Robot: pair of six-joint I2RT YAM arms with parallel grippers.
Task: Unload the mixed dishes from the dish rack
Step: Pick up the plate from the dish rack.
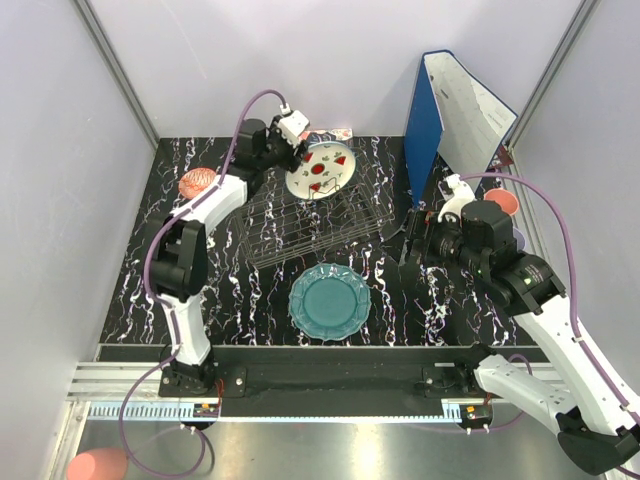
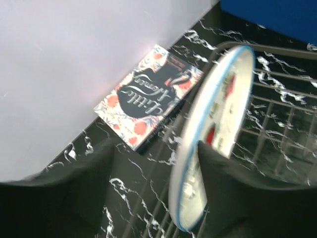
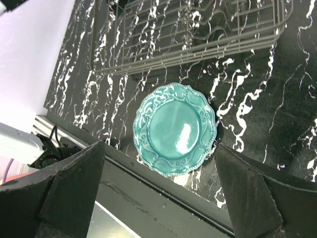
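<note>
The left gripper [image 2: 157, 148] is straddling the upper rim of the white plate with red watermelon marks [image 1: 322, 168], its jaws parted. One finger [image 2: 237, 188] is lying against the plate's decorated face. The other finger [image 2: 59, 198] is standing apart from its back, with marbled table showing in the gap, so the pinch is not yet made.

The plate is standing on edge at the far end of the grey wire dish rack [image 1: 300, 225], tilting back a little between the wires. That is probably why the arm is reaching in from the far left corner. A dish on edge offers only its thin rim, so a finger has to go on each side of it.

The Little Women book [image 2: 148, 96] is lying flat on the table just beyond the rack, near the back wall.

The right gripper [image 3: 158, 145] is hanging wide open and holding nothing, well off to the right of the rack, near the upright blue binder [image 1: 425, 120]. It seems to be keeping clear of the lifting path.

The teal scalloped plate [image 1: 329, 301] is lying flat on the black marbled table [image 1: 400, 320], between the rack and the near edge. No other dish is showing inside the rack, so the watermelon plate looks like the last one to come out.
</note>
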